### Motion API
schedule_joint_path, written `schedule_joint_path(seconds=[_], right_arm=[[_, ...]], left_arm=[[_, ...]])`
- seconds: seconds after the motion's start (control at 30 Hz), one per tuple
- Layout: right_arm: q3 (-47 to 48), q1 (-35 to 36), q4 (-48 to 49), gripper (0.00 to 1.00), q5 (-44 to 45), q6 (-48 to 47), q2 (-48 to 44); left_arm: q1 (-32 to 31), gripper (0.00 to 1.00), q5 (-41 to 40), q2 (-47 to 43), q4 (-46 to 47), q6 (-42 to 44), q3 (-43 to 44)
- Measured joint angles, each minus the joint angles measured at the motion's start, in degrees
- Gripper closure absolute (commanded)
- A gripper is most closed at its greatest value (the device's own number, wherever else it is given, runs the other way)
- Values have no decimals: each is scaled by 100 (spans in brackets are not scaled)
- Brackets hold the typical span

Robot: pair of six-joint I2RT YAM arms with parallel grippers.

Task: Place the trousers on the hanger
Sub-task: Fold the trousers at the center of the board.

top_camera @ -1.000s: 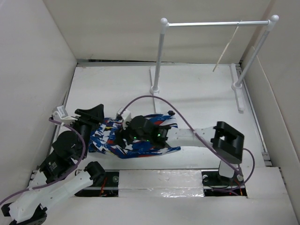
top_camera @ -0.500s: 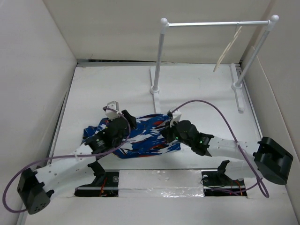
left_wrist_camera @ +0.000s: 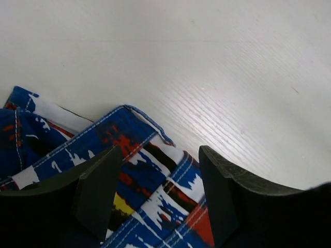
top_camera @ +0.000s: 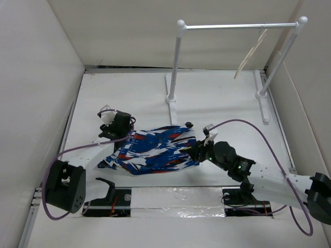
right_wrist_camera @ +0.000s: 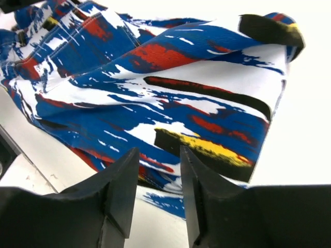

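Observation:
The trousers [top_camera: 155, 150], bright blue with white, red and black streaks, lie bunched flat near the table's front. My left gripper [top_camera: 118, 129] is at their upper left corner. In the left wrist view it [left_wrist_camera: 158, 175] stands open, with a seamed edge of the trousers [left_wrist_camera: 129, 150] lying between its fingers. My right gripper [top_camera: 199, 151] is at their right edge. Its jaws [right_wrist_camera: 158, 160] are open a little, with the hem of the trousers [right_wrist_camera: 170, 77] just in front of the tips. The pale hanger [top_camera: 250, 54] hangs at a tilt from the rail at the back right.
A white two-post rail stand [top_camera: 238, 25] stands at the back, its feet on the table. White walls [top_camera: 36, 77] close in both sides and the back. Purple cables loop over both arms. A taped strip [top_camera: 176, 199] runs along the near edge.
The left arm has come down to the trousers' upper left corner and opened wider. The right gripper has backed to the right edge and reopened. The trousers are spread no wider.

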Motion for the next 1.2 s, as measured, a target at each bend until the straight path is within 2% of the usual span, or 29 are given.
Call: schedule_joint_path(seconds=[0.1,0.3,0.33,0.43,0.7,0.9,1.0,1.03,1.1,1.2], right_arm=[[-284,-79,-157,47,9,-9,-566],[-570,-426,-745,46,-162,-129,-1239],[-603,-490,-791,46,-216,-157,-1311],[-706,-691,-881,47,-396,-216,-1462],[-914,-1349,-857,52,-1165,-452,-1377],[-968,-1467,-785,52,-1578,-533,-1386],[-1021,-1508,-758,50,-1738,-544,-1373],[-1025,-1539,-737,50,-1790,-542,-1353],[-1045,-1598,-667,49,-1875,-542,-1311],[-1128,-1753,-538,53,-2057,-518,-1198]], left_arm=[[133,41,-76,424,-103,13,229],[391,40,-267,916,-439,9,643],[457,36,-284,975,-490,15,713],[710,33,-236,1187,-601,87,949],[1001,35,96,1930,-835,374,1427],[1005,45,203,1996,-1012,527,1491],[1005,56,219,1996,-1049,544,1502],[1005,66,227,1996,-1067,555,1502],[1005,79,269,1996,-1075,568,1502],[1008,94,321,1996,-1084,581,1502]])
